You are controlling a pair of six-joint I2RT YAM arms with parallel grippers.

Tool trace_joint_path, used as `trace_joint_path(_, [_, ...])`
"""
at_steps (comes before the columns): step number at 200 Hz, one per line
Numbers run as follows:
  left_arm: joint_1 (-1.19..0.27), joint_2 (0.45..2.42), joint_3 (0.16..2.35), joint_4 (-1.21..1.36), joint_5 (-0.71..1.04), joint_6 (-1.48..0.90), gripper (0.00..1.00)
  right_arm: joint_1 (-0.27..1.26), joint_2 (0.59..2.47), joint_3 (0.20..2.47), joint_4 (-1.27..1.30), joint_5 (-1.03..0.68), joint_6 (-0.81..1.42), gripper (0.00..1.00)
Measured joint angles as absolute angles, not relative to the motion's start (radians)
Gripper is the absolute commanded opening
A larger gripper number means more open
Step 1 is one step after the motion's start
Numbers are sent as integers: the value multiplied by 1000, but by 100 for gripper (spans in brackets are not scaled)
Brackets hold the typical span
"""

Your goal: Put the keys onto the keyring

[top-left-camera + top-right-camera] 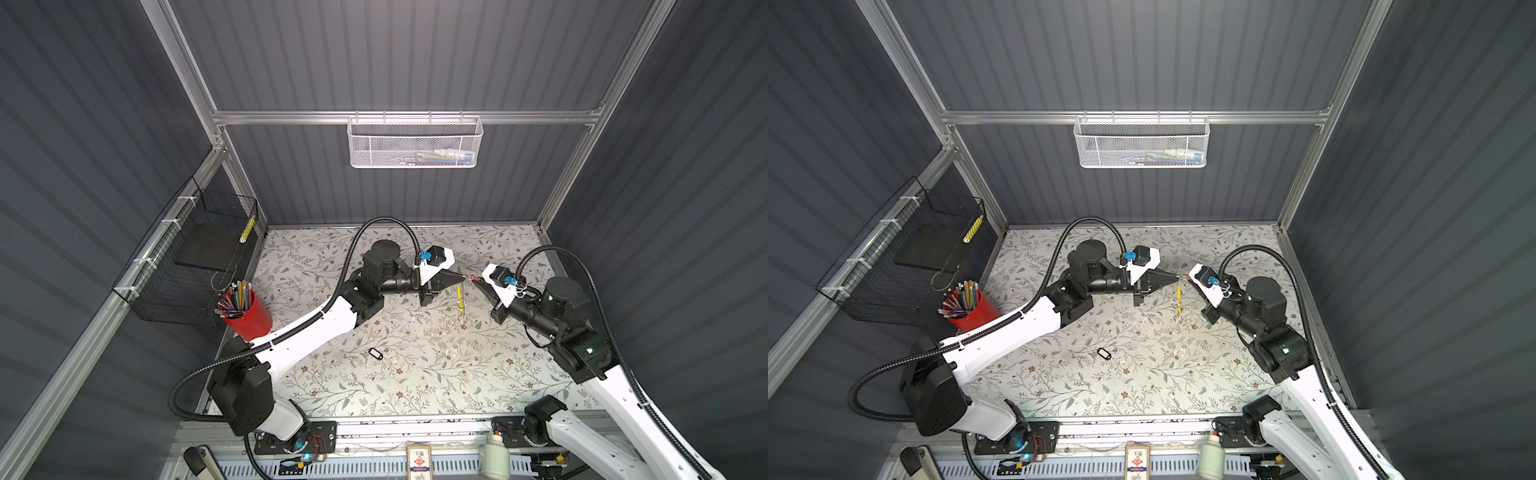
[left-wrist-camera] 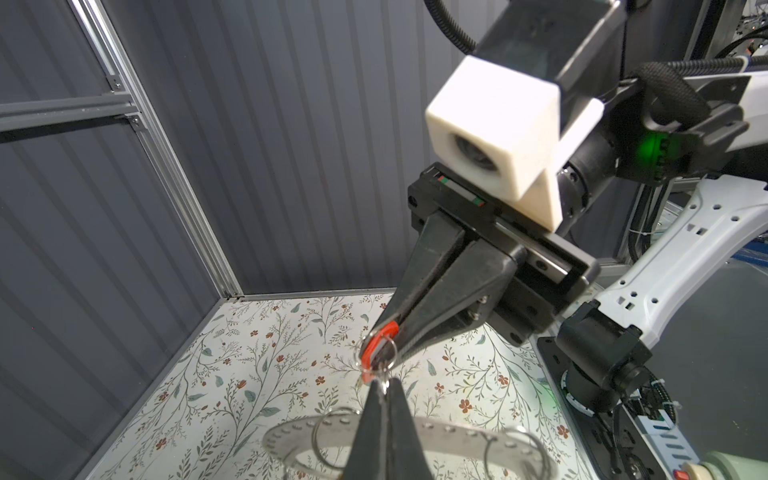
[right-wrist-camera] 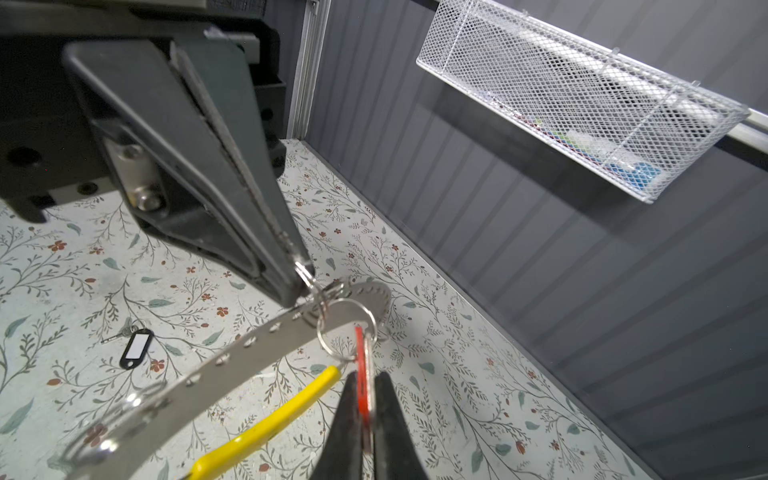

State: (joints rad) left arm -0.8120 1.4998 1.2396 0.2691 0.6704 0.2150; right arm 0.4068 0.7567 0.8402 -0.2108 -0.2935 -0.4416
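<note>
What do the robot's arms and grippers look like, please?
Both the left arm and the right arm have white shells with black joints, and a black ribbed cable loops along each. The left gripper and right gripper are black, with two fingers tapering to a point. A white camera housing sits at each wrist; a green light glows on the right arm.

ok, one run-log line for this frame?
left gripper: shut on keyring | right gripper: shut on red key, at keyring | black key: lying on table
</note>
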Motion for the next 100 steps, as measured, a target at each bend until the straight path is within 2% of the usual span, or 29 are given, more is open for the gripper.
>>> trace_joint_path(100, [-812, 1500, 1225, 218, 644, 270, 0, 414, 800, 884, -271, -282, -534, 0])
